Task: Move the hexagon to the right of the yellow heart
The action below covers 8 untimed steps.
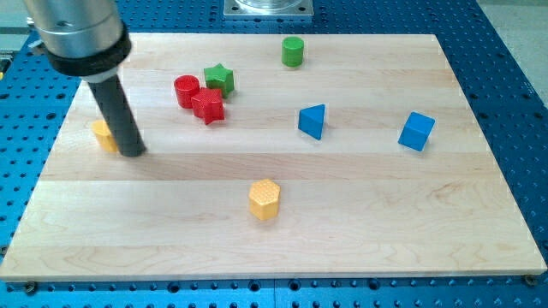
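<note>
my tip (133, 152) beside yellow heart (104, 134), yellow hexagon (265, 198) well apart

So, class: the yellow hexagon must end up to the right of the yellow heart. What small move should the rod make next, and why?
Probably swing my tip toward the view's bottom right, to get behind the yellow hexagon. The tip sits beside the yellow heart at the view's left, far from the hexagon, which lies near the bottom centre and must be pushed left and up.
</note>
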Available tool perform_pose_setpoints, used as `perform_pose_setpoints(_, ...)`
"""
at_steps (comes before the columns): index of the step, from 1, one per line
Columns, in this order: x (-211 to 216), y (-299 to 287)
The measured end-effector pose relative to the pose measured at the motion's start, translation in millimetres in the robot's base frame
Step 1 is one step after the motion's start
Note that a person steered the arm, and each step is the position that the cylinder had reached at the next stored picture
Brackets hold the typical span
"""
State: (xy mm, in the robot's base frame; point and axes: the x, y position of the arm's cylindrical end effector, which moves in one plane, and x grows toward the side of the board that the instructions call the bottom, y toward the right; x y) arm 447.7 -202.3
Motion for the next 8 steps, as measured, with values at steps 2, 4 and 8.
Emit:
perform_pose_setpoints(2,0.2,32.0)
perform_pose_setpoints(4,38.3,239.9)
perform_pose_setpoints(8,77.3,95.4)
